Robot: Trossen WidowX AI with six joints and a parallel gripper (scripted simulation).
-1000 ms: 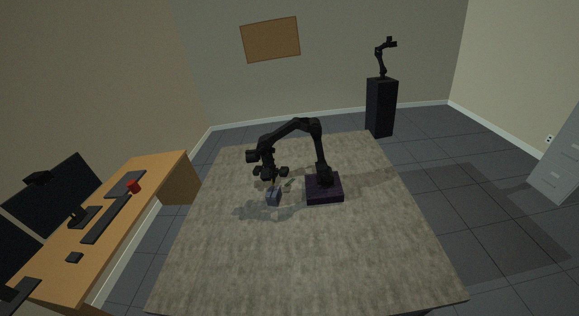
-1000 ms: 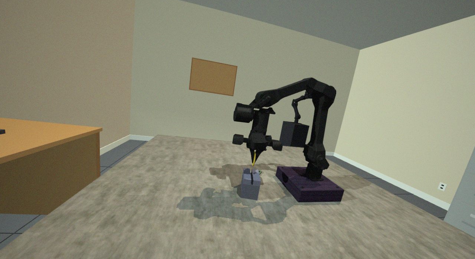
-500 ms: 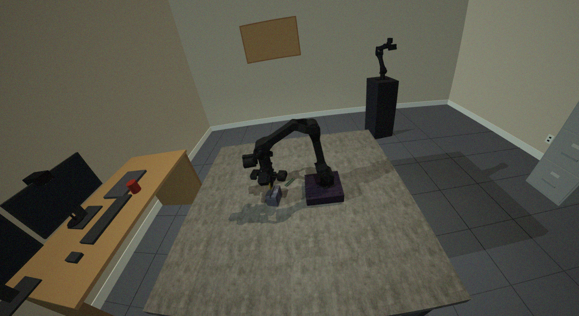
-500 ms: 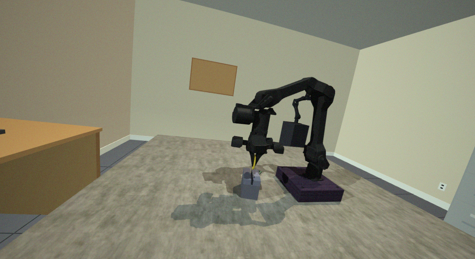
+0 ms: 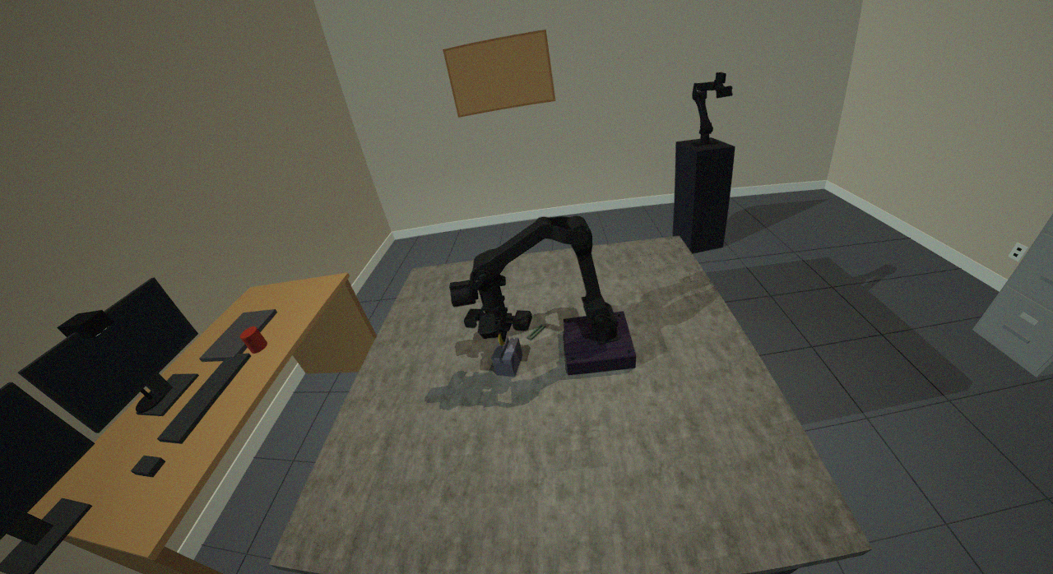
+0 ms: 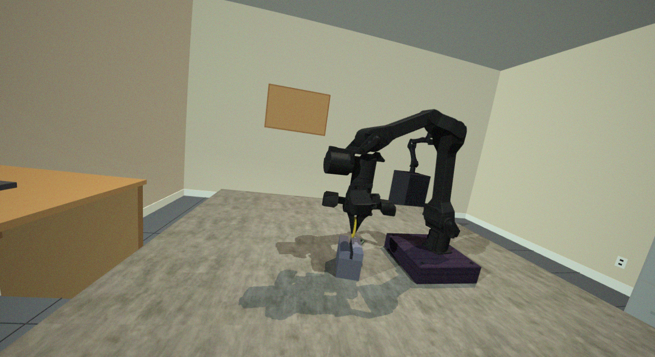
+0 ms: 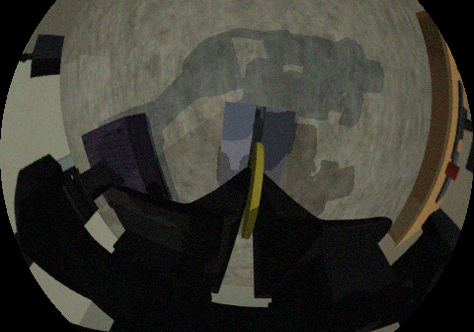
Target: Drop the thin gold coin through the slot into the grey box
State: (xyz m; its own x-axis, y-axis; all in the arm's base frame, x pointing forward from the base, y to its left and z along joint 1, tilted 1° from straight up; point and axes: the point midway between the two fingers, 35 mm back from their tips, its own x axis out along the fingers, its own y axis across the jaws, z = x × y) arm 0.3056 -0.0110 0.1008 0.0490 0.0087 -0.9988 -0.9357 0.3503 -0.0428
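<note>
My gripper [image 5: 501, 340] [image 6: 353, 232] [image 7: 252, 174] points down and is shut on the gold coin [image 5: 500, 338] [image 6: 354, 223] [image 7: 259, 155]. The coin is on edge, close above the far part of the grey box's lid. The grey box [image 5: 505, 366] [image 6: 348, 269] [image 7: 237, 119] stands on the table with its narrow slot [image 6: 351, 250] [image 7: 259, 119] facing up. In the wrist view the coin covers part of the slot and runs nearly along it. Whether its lower edge is inside the slot I cannot tell. The dark-green holder [image 5: 535, 331] [image 6: 363, 241] lies behind the box, empty.
The arm's purple base block [image 5: 600, 349] [image 6: 446, 273] [image 7: 115, 149] stands to the right of the box in the top and exterior views. A wooden desk [image 5: 213, 438] [image 6: 68, 194] with a red cup [image 5: 252, 340] is beyond the table's left edge.
</note>
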